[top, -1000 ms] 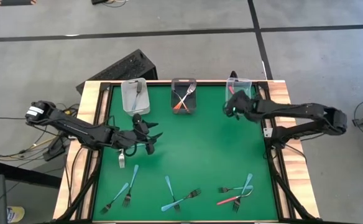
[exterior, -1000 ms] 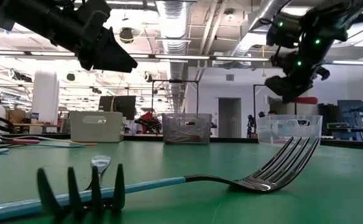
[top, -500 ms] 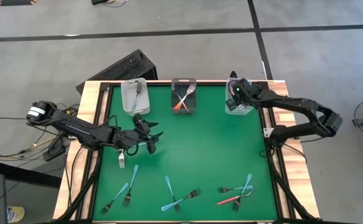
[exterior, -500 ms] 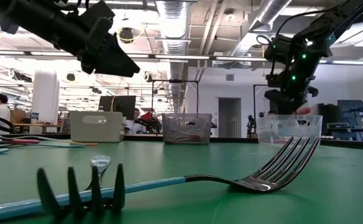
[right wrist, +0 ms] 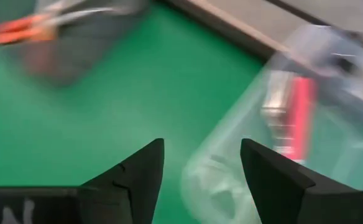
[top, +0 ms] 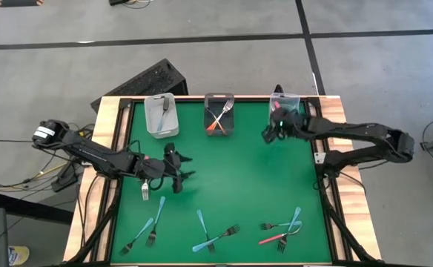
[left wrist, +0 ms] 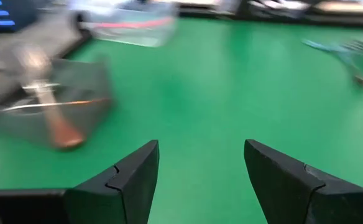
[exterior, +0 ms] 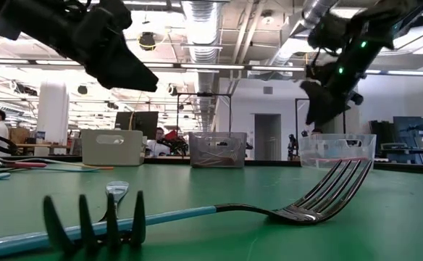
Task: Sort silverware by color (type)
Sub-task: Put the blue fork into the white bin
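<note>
R claw (right wrist: 200,165) open, empty — prob. beside clear bin (right wrist: 281,124).

Grey floor (top: 224,67) (black seams), ducted workshop ceiling (exterior: 211,29)

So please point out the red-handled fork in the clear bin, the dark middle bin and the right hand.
red-handled fork (right wrist: 301,106): right wrist view, on its red handle.
dark middle bin (top: 208,116): high view, on its left wall.
right hand (top: 268,133): high view, between its fingertips.
</note>
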`<state>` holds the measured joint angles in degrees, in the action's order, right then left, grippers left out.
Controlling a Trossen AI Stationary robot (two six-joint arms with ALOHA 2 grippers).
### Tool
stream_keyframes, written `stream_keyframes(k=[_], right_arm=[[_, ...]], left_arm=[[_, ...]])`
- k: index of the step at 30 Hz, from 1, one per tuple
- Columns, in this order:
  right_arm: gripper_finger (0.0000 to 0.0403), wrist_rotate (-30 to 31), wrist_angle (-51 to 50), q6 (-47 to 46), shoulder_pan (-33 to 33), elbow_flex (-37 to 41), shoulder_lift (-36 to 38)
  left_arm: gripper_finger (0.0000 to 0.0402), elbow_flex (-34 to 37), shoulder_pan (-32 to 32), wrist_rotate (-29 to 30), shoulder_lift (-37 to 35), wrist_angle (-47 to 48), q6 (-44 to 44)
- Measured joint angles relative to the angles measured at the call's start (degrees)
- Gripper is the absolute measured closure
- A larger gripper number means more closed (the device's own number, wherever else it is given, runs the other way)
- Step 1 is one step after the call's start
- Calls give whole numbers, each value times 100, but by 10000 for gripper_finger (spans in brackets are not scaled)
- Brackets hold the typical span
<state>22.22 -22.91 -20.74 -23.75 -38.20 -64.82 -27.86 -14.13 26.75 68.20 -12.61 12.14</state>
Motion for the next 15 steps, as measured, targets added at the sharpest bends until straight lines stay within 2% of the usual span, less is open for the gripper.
stream_keyframes(k=[2, 4, 9, 15], right_arm=[[173, -16, 64, -259, 653, 0, 7], [178, -22, 177, -522, 1346, 0, -10], [186, -5, 778, -1129, 2974, -9, -243], [191, 21, 1861, -2291, 4434, -2, -892]], left_arm=[[178, 0, -101, -274, 98, -5, -196], [178, 0, -197, -296, 231, -95, -255], [178, 0, -280, 16, 427, -174, -118], [178, -3, -282, 146, 436, -489, 123]])
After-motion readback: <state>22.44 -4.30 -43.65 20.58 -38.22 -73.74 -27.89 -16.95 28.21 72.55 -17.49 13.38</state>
